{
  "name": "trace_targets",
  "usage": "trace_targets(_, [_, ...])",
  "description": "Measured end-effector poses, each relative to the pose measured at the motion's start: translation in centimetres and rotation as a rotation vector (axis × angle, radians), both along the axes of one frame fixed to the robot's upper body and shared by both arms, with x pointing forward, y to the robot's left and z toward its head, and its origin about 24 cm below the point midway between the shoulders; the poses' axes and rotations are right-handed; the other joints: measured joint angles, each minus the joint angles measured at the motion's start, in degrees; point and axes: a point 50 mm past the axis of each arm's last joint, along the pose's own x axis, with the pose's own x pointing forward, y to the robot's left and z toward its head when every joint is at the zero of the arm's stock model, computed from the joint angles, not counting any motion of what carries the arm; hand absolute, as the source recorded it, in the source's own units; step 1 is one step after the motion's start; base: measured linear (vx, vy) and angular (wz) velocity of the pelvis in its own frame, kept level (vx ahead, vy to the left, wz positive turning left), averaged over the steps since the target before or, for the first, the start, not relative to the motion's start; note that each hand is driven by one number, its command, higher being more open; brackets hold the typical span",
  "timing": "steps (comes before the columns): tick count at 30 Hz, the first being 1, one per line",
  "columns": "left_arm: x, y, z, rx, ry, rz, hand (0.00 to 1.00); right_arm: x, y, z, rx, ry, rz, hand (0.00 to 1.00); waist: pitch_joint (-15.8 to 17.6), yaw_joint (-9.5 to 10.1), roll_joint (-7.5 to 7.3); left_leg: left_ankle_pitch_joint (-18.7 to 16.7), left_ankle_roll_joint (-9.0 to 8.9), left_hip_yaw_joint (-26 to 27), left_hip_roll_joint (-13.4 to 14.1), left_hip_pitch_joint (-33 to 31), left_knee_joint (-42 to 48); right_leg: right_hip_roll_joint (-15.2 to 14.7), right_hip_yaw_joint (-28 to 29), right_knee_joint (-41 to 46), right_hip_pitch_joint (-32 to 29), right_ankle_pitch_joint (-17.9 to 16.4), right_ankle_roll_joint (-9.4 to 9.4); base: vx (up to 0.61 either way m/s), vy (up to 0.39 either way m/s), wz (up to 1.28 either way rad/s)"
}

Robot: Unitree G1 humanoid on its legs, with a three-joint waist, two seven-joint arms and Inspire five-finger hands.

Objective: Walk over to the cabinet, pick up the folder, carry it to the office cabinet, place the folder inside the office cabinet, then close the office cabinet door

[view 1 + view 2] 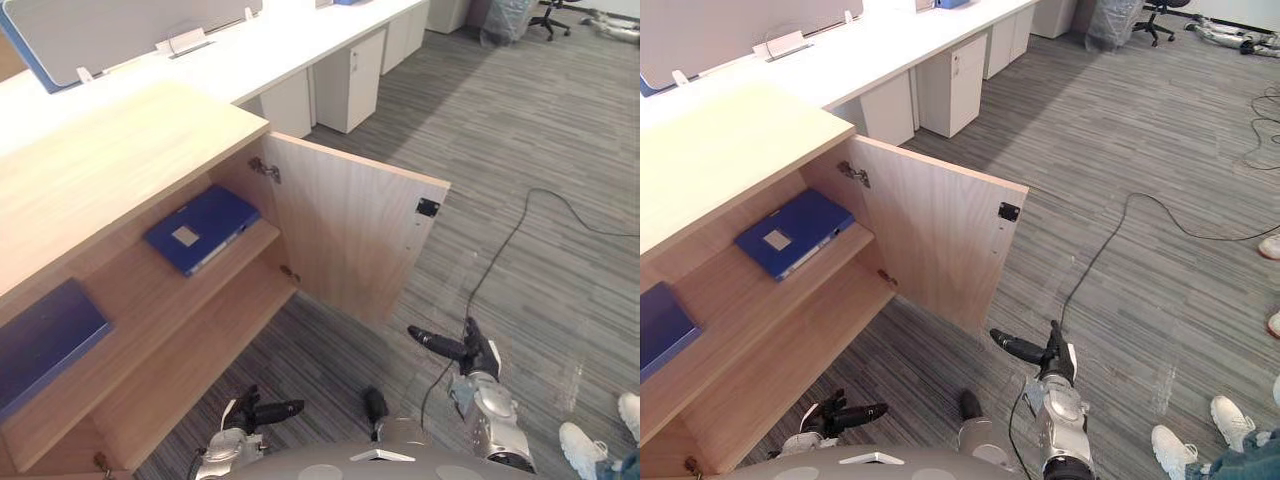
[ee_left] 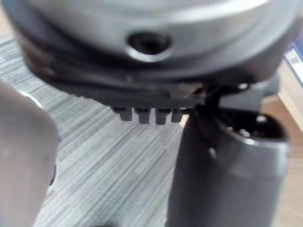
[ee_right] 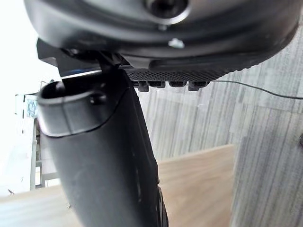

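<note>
A blue folder (image 1: 203, 228) with a pale label lies flat on the upper shelf of the wooden office cabinet (image 1: 100, 170). The cabinet door (image 1: 345, 230) stands wide open. A second blue folder (image 1: 45, 340) lies further left on the same shelf. My right hand (image 1: 455, 347) hangs open and empty over the carpet, just below and to the right of the door's free edge and not touching it. Low in front of the bottom shelf, my left hand (image 1: 262, 410) is also open and empty, its thumb (image 2: 227, 165) standing out straight in the left wrist view.
White desks with drawer units (image 1: 350, 80) run along the far side behind the cabinet. A person's white shoes (image 1: 590, 445) stand at the lower right. An office chair (image 1: 1160, 15) is far back. Grey striped carpet stretches to the right of the door.
</note>
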Motion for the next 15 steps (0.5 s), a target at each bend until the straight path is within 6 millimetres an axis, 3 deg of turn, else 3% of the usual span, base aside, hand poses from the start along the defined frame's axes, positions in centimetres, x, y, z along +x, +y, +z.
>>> trace_targets(2, [-0.2,-0.2,-0.1,-0.002,0.007,-0.016,1.0,0.1,-1.1,0.4,-0.029,-0.006,-0.017,1.0,-0.4,0.18,0.65,-0.6,-0.85,-0.7,0.6,0.5,0.0,0.8,-0.7,-0.4,0.6,1.2,0.53,0.15,-0.018,-0.01])
trace_targets(7, [-0.1,-1.1,-0.1,-0.009,0.011,-0.102,1.0,4.9,-4.4,4.4,-0.165,-0.123,0.013,1.0,-0.7,0.26,2.41,-0.4,-0.68,-3.1,0.9,0.2,-1.0,2.0,-0.5,-7.1,2.9,4.9,2.38,0.1,-0.002,-0.09])
trace_targets(10, [0.0,-0.4,0.0,0.014,0.007,-0.116,1.0,7.9,-5.6,7.2,-0.229,-0.198,0.045,1.0,-0.7,0.75,1.92,-0.2,-0.53,-4.8,0.3,-0.4,-1.1,1.5,-1.0,-13.9,5.7,8.2,2.53,0.02,0.003,0.08])
trace_targets(15, [-0.2,1.4,0.1,0.065,0.015,-0.12,1.0,11.4,-6.1,10.2,-0.249,-0.266,0.117,1.0,-0.7,2.1,1.83,0.0,-0.71,-8.4,0.6,-0.9,-1.0,1.2,-3.3,-14.2,6.5,8.2,2.55,0.0,-0.015,0.24])
